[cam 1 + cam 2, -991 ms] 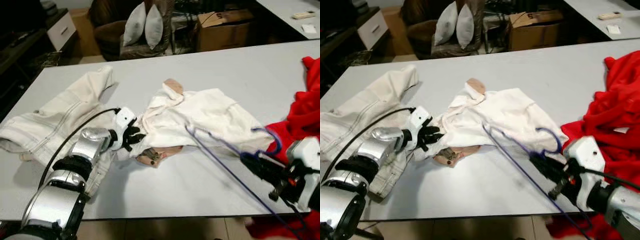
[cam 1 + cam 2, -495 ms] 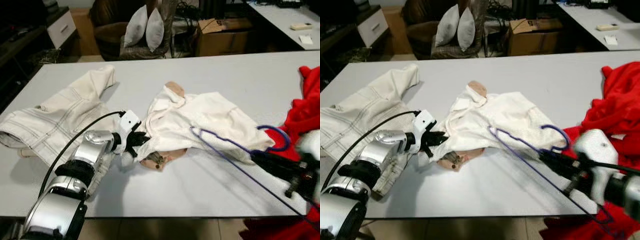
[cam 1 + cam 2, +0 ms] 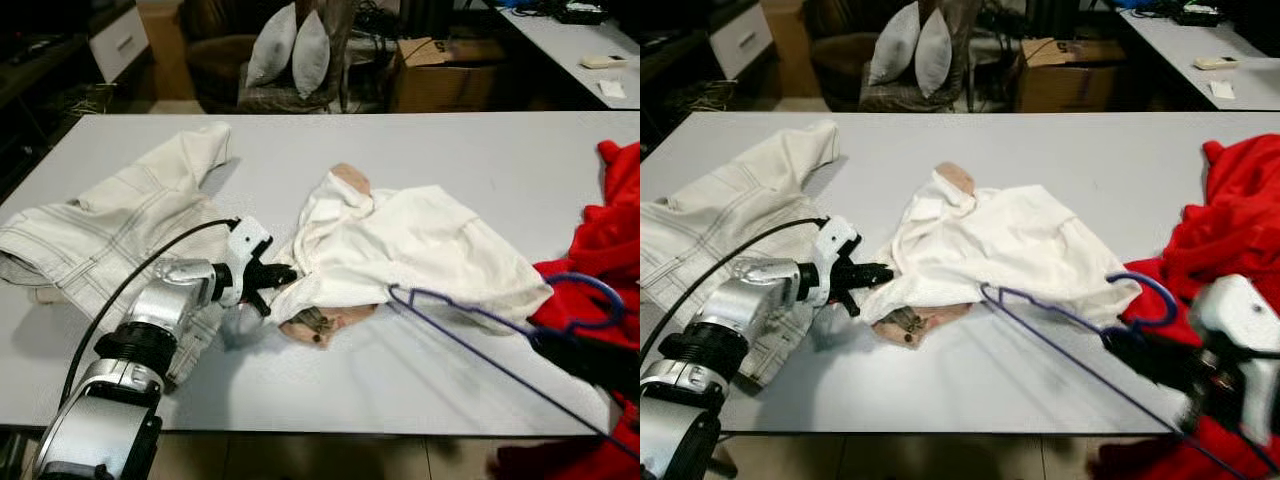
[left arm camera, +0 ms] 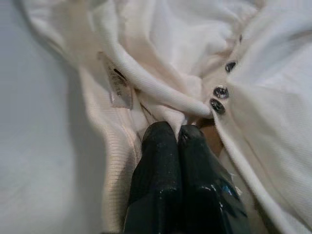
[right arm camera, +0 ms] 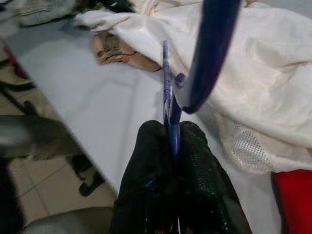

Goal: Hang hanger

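Both jaws clamped: left gripper pinching white shirt, right gripper holding purple hanger; next I thread it into the collar.

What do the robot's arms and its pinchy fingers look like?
The left arm is shiny silver metal in rounded segments with black joint rings, a black cable looping alongside and a white wrist block. Each gripper, left and right, has two long glossy black fingers.

Soft matt white knit shirt, thin glossy blue wire hanger, smooth matt grey table, glossy black left gripper fingers
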Available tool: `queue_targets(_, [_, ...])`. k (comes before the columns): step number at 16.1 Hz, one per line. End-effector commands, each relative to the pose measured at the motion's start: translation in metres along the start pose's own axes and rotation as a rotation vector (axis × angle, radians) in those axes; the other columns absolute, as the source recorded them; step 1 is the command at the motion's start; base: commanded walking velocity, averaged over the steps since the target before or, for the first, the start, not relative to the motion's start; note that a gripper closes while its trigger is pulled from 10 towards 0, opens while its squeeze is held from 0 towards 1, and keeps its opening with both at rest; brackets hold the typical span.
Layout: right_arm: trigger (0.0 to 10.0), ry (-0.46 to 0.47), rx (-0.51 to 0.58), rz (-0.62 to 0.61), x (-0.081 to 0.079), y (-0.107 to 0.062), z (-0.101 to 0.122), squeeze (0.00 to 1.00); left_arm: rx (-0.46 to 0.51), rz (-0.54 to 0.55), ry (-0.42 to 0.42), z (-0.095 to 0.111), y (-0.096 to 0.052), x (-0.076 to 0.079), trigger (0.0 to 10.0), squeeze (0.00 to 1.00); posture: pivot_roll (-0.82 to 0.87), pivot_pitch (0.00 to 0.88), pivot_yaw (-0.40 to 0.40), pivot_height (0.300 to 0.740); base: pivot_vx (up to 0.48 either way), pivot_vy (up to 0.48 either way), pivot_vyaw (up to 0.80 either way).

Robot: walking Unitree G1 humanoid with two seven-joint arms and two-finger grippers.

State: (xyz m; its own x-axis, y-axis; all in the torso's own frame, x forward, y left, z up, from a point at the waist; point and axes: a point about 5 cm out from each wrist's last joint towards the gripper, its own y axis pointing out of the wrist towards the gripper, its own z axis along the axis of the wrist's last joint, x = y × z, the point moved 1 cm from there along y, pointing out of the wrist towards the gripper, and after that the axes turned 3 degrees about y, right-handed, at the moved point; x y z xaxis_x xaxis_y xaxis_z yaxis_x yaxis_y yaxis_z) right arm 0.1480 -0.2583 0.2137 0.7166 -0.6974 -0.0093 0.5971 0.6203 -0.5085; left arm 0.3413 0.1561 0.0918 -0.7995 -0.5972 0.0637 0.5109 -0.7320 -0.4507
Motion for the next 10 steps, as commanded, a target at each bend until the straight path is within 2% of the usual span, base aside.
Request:
queue_targets(1, [10.0,-0.033,0.005,0.021,-0.004,-0.006,0.008,0.00,0.055,0.006,-0.015,0.014,-0.006,-0.004,0.0,0.00,-0.03,0.000,0.036,0.740,0.000,0.000,0.00])
queue_targets(3, [10.0,-0.031,-0.013,0.035,-0.005,-0.007,0.007,0.00,0.100,-0.059,-0.043,0.022,-0.006,0.001,0.0,0.00,-0.03,0.000,0.039,0.740,0.000,0.000,0.00])
queue_targets(5, [10.0,-0.025,-0.081,0.038,-0.008,0.005,-0.002,0.00,0.142,-0.223,-0.054,0.032,-0.009,0.016,0.0,0.00,-0.04,0.000,0.041,0.740,0.000,0.000,0.00])
queue_targets(7, [10.0,-0.058,-0.141,-0.018,-0.001,0.017,-0.012,0.00,0.321,-0.198,-0.122,0.061,-0.014,0.010,0.0,0.00,-0.03,0.000,0.037,0.740,0.000,0.000,0.00])
queue_targets(10, [10.0,-0.129,-0.084,-0.187,0.027,0.030,-0.006,0.00,0.546,-0.179,-0.207,0.100,-0.032,-0.002,0.0,0.00,-0.03,0.000,0.038,0.740,0.000,0.000,0.00])
